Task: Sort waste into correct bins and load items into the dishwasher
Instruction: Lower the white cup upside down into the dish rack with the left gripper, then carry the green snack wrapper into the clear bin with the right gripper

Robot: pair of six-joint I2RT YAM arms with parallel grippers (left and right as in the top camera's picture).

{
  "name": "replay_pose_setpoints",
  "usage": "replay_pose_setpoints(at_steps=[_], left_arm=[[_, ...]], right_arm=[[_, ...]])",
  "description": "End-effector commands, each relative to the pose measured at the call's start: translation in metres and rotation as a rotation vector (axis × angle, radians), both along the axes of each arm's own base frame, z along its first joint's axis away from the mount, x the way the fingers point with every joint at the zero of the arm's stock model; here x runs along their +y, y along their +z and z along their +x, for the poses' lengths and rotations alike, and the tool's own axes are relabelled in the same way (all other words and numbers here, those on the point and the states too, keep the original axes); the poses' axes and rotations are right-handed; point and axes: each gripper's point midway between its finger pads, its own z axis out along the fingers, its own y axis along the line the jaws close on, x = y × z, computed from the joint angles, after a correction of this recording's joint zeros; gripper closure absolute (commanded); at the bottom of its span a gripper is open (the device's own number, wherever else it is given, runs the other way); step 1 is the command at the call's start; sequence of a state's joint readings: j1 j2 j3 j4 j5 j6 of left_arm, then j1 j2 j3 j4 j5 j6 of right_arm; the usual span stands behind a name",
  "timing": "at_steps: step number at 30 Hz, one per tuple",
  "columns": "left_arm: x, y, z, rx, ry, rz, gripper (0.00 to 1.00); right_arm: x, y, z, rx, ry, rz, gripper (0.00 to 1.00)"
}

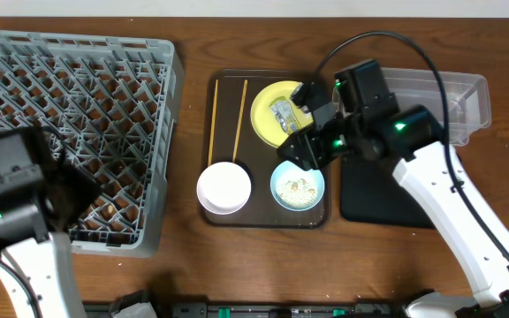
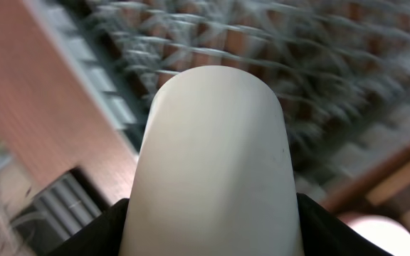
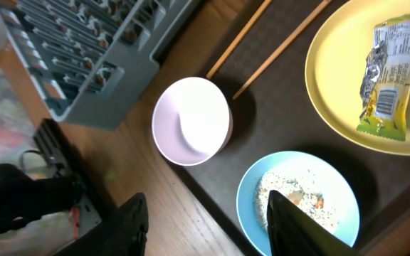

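Right claw [image 3: 207, 197] hangs with its two dark fingers spread and nothing between them, above the dark brown serving tray [image 3: 276, 107]. In the wrist view its right finger hides the lower part of the light blue bowl [image 3: 342, 190], and the frame cuts off the bowl's bottom. Whitish rice-like scraps [image 3: 287, 186] lie in that bowl. Just beside it, at 10 o'clock, the white bowl [image 3: 191, 121] shows only its bare inside.

Farther on, the yellow plate [image 3: 333, 78] is cut off by the frame's top and right edges. The green-yellow wrapper [image 3: 390, 75] lies crumpled on it. The two chopsticks [image 3: 280, 50] lie side by side on the tray, apart from the plate.

From overhead, the plate sits at 1 o'clock on the tray, the blue bowl at 5, the white bowl at 7 and the chopsticks at 10 to 11. The right arm hides the plate's right edge, one end of the clear tub [image 1: 453, 102] and the top of the black tray [image 1: 378, 199]. What the tub holds is hard to make out.

At 9 o'clock stands the grey dish rack [image 1: 87, 106]. The left claw [image 1: 76, 193] is a dark shape over the rack's 7 o'clock corner, and I cannot tell how its fingers are set. Its wrist view is blurred, and a white rounded shape fills the middle.
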State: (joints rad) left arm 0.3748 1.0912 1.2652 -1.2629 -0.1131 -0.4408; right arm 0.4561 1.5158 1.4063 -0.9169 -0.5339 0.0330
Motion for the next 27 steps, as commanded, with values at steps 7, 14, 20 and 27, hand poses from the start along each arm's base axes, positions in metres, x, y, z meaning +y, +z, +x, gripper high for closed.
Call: replay_pose_setpoints(at_steps=[7,14,20,27], left_arm=[[0.055,-0.055,-0.006,0.196,0.268,-0.095,0.62],[0.062,-0.084,-0.003,0.265,0.304,-0.193,0.41],[0.059,-0.086,0.012,0.185,0.265,-0.289,0.12],[0.032,-0.027,0.051,-0.073,0.045,-0.367,0.02]], right_arm=[[0.010,-0.008,-0.005,-0.035,0.022,-0.073,0.51],[0.008,-0.010,-0.008,-0.021,0.023,-0.081,0.51],[0.008,-0.010,-0.008,-0.020,0.022,-0.083,0.51],[0.004,-0.011,-0.003,-0.036,0.005,-0.099,0.43]])
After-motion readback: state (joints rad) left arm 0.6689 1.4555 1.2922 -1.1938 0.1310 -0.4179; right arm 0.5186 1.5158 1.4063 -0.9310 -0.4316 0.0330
